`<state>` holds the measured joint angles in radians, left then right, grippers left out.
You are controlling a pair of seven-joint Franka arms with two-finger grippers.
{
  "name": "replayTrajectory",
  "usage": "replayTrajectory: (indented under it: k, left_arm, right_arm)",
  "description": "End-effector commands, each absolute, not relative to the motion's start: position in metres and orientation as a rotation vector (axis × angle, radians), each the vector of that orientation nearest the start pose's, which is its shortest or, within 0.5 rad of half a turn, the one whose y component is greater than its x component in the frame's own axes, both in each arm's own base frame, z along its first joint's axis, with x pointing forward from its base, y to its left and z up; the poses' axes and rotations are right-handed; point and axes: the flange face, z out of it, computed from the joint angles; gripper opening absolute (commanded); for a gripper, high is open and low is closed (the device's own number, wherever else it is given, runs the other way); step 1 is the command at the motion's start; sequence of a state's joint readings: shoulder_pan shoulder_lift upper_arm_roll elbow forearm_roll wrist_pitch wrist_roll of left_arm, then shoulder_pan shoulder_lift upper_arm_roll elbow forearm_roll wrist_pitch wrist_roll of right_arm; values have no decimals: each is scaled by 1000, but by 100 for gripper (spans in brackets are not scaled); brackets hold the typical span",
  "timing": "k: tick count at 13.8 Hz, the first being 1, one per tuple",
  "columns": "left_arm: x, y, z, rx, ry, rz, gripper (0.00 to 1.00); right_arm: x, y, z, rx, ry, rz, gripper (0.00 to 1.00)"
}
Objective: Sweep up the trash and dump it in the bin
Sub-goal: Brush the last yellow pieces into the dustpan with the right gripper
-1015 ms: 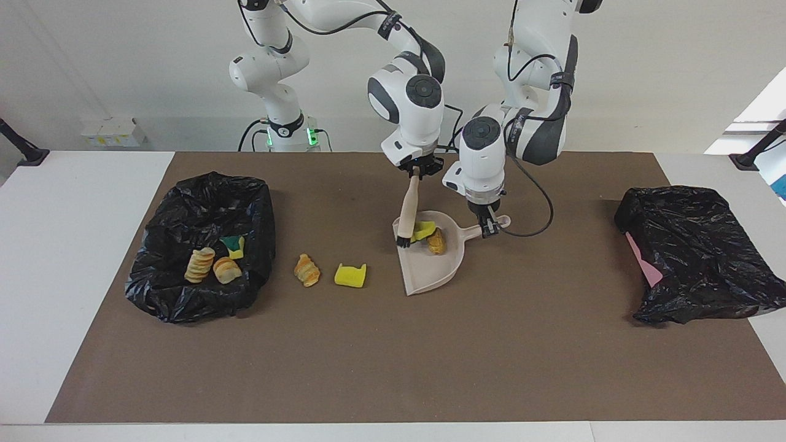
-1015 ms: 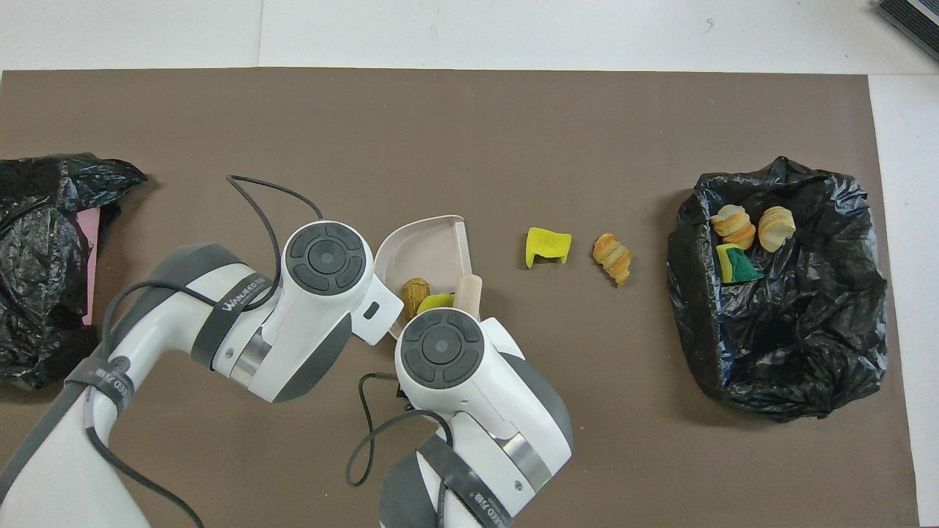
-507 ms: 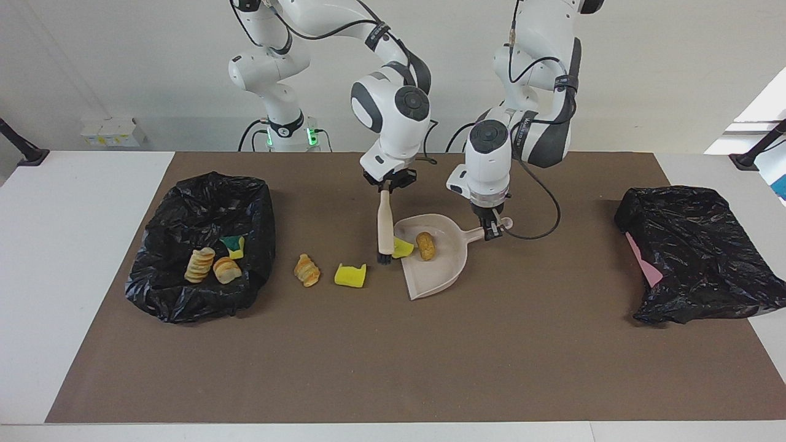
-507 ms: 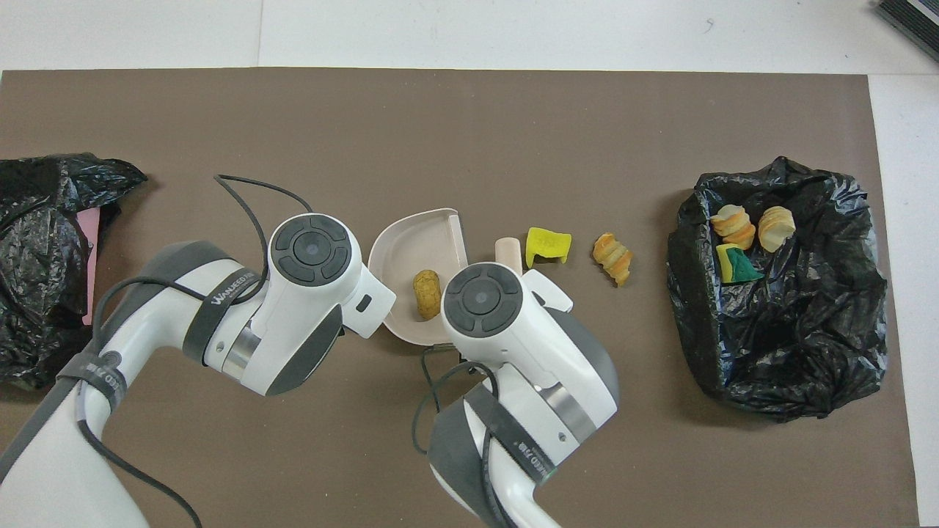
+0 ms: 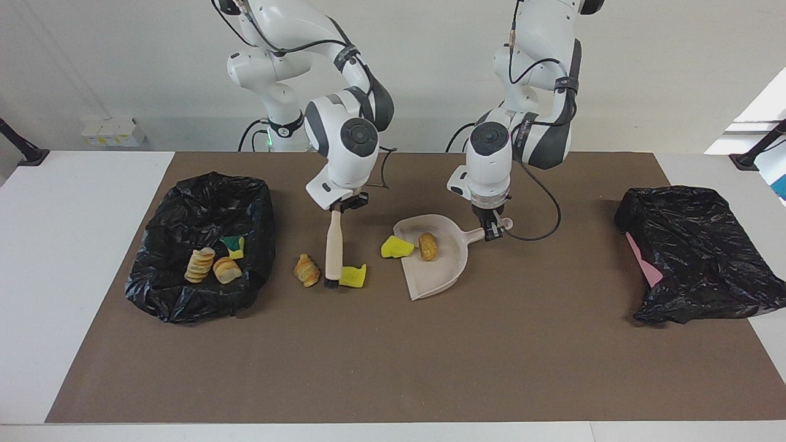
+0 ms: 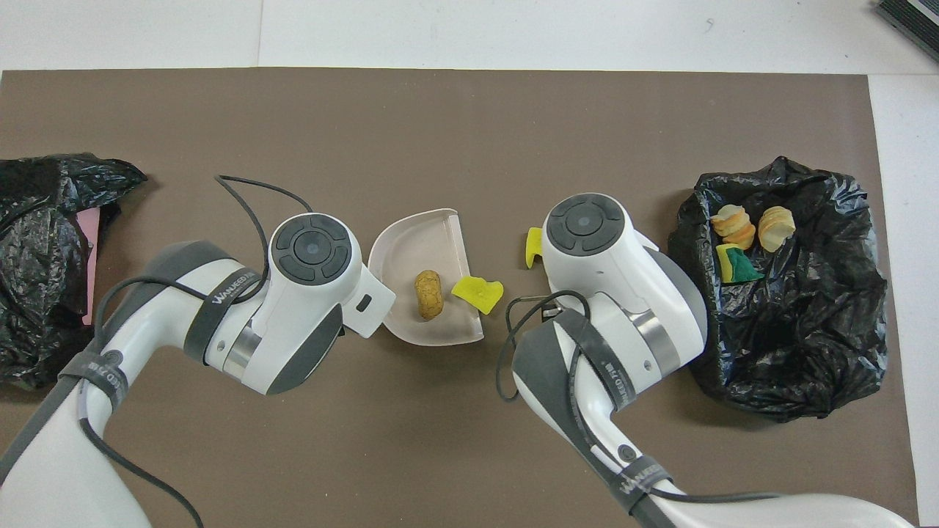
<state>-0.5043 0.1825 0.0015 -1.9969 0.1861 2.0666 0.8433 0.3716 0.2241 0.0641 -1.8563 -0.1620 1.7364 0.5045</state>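
Note:
My right gripper (image 5: pixel 344 205) is shut on the beige brush (image 5: pixel 334 242), upright with its bristles on the mat between a croissant piece (image 5: pixel 306 270) and a yellow sponge chunk (image 5: pixel 353 276). My left gripper (image 5: pixel 489 222) is shut on the handle of the beige dustpan (image 5: pixel 439 270). A brown bread piece (image 5: pixel 427 245) lies in the pan (image 6: pixel 418 238). A yellow chunk (image 5: pixel 396 247) lies at the pan's mouth, mostly on the mat. The black-bag bin (image 5: pixel 184 202) at the right arm's end holds two croissant pieces (image 5: pixel 199 264) and a yellow-green sponge (image 5: pixel 233 245).
A second black bag (image 5: pixel 694 255) with something pink in it lies at the left arm's end of the brown mat (image 5: pixel 393 356). In the overhead view my right arm hides the brush and the croissant piece on the mat.
My right gripper carried the brush out of the dustpan toward the bin end, down between the croissant and the sponge. The yellow chunk slid from inside the pan to its mouth.

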Motion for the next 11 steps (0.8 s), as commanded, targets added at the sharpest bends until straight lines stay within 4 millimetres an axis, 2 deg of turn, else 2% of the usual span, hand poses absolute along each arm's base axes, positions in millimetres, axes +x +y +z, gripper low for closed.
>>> replayTrajectory:
  k: [1,4,6,8,9,11]
  left_arm:
    - [510,-266,361,-2263,1988,182,0]
    - [508,-266,359,-2291,1973,190,0]
    - [504,-269,358,-2285,1980,196,0]
    - [501,-270,357,-2291,1974,206,0]
    - [501,-270,357,-2289,1976,206,0]
    - [500,-270,357,-2289,1976,208,0]
  right_arm:
    - [539,205,381,-3452,-70,407,0]
    - [545,175,372,-3474,-74,427,0]
    - [533,150,357,-3443,-193,476,0]
    - [526,137,345,-3429,-208,437,0]
    - [528,134,345,-3423,-200,428,0]
    - [526,145,341,-3399,-204,424,0]
